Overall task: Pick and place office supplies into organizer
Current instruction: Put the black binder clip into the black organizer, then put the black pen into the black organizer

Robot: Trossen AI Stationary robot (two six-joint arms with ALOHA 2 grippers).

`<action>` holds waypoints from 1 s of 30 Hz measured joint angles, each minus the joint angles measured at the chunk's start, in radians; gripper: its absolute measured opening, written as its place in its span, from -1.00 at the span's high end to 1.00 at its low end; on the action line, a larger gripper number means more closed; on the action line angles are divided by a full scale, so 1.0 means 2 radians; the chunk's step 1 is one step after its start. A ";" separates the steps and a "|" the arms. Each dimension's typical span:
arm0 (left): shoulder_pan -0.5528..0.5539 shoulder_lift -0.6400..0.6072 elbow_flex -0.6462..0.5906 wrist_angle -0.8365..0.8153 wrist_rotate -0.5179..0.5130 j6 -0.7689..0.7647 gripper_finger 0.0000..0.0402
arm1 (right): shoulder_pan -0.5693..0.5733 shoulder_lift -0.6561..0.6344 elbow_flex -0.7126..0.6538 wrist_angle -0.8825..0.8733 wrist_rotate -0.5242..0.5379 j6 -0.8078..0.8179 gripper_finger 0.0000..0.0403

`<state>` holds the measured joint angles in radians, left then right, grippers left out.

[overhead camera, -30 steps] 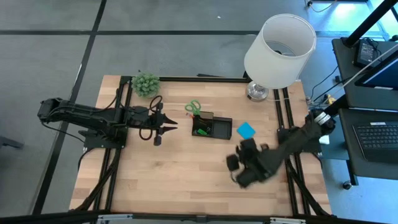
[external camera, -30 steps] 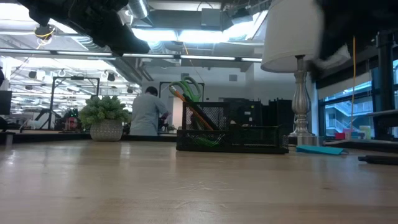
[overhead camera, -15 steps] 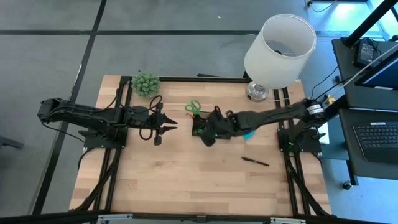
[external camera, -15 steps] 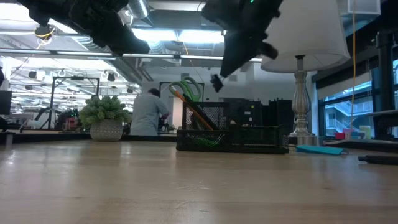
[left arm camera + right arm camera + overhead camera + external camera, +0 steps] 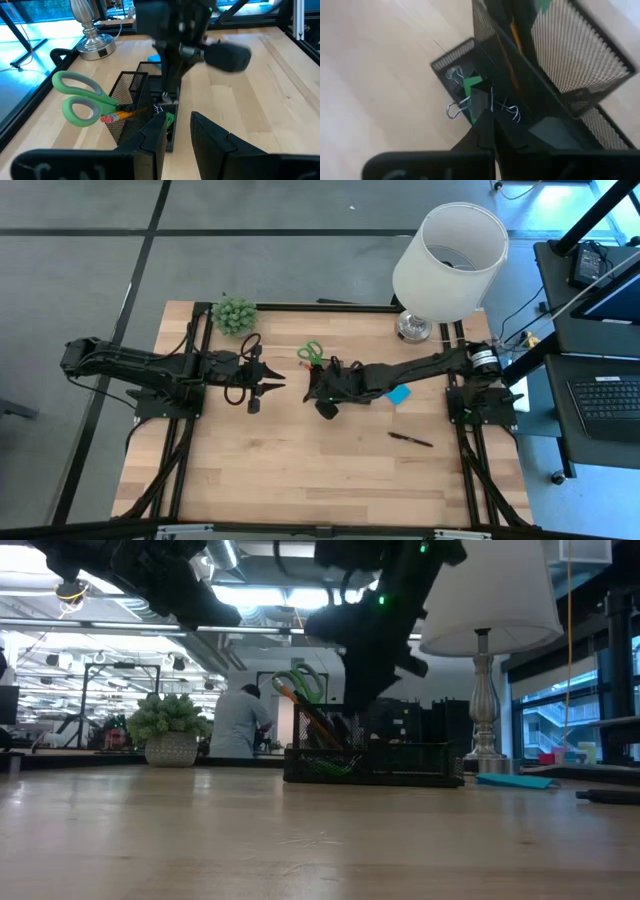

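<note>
Nearly done, a pen and pad left

My right jaws (image 5: 322, 402) hang closed on a binder clip over the organizer (image 5: 352, 387), holding scissors (image 5: 310, 353), pencils and clips; behind them on the surface, pen (image 5: 410, 439) and sticky-note pad (image 5: 400, 394) wait.

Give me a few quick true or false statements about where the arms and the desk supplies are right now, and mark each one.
1. The right gripper is over the black organizer. True.
2. The green-handled scissors lie flat on the table. False: they stand in the organizer's tall mesh compartment, handles up.
3. A black pen lies on the table outside the organizer. True.
4. The left gripper holds the blue sticky-note pad. False: it holds nothing and waits to the left of the organizer; the pad lies on the table by the organizer's right end.
5. The lamp stands at the table's front left corner. False: it stands at the back right.
</note>
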<state>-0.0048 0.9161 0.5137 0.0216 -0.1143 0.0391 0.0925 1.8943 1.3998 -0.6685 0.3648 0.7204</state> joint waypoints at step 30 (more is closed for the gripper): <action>0.000 0.000 0.000 -0.002 0.000 0.000 0.59 | 0.000 0.045 0.057 -0.054 0.007 0.002 0.28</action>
<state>-0.0048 0.9161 0.5139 0.0174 -0.1143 0.0393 0.0925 1.9835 1.5133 -0.7775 0.3794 0.7244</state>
